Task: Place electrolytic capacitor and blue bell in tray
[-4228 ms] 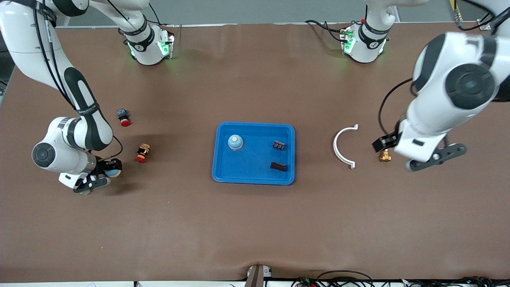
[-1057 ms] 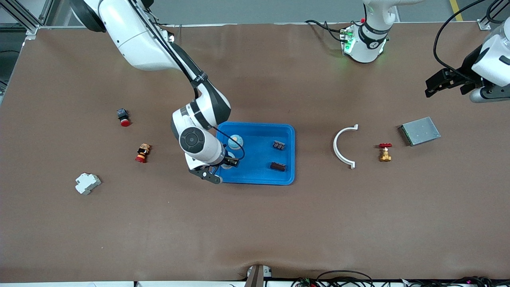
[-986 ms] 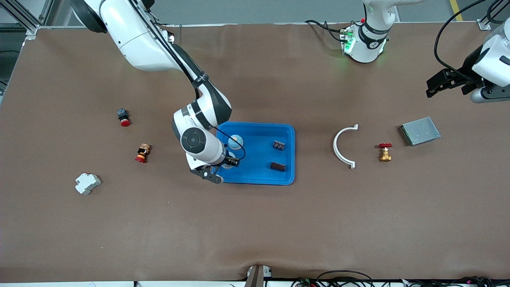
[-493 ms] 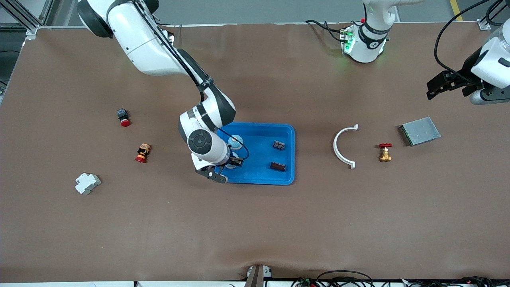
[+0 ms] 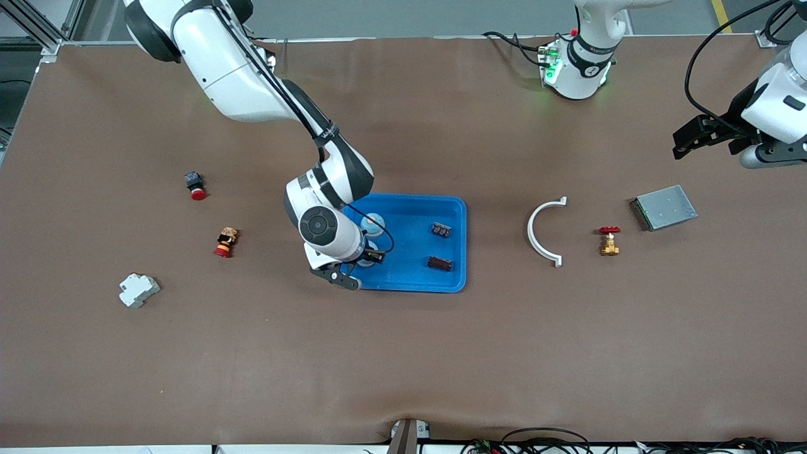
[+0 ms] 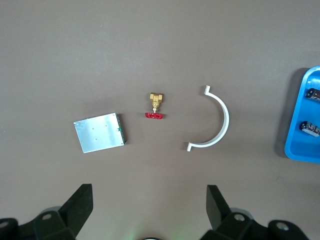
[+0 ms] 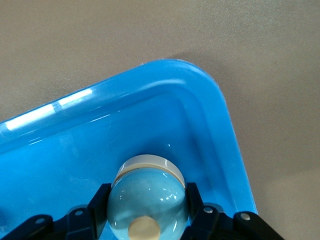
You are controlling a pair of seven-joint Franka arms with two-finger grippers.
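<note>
The blue tray (image 5: pixel 403 282) lies mid-table. My right gripper (image 5: pixel 364 256) is shut on a blue bell (image 7: pixel 148 192), its fingers (image 7: pixel 196 199) clamped on the dome's sides. It holds the bell just over the tray's corner (image 7: pixel 220 115) nearest the front camera, at the right arm's end. A second blue bell (image 5: pixel 374 221) sits in the tray, partly hidden by the arm. Two small dark parts (image 5: pixel 442 229) (image 5: pixel 440 263) also lie in the tray; which is the electrolytic capacitor I cannot tell. My left gripper (image 6: pixel 148 210) hangs open and empty over the left arm's end of the table.
A white curved clip (image 5: pixel 543 231), a brass valve with a red handle (image 5: pixel 609 241) and a grey metal box (image 5: pixel 665 207) lie toward the left arm's end. A white breaker (image 5: pixel 139 290) and two red-capped buttons (image 5: pixel 195 186) (image 5: pixel 226 243) lie toward the right arm's end.
My right gripper has carried the bell from the right arm's end of the table to over the tray's corner. The left arm has moved aside and up.
</note>
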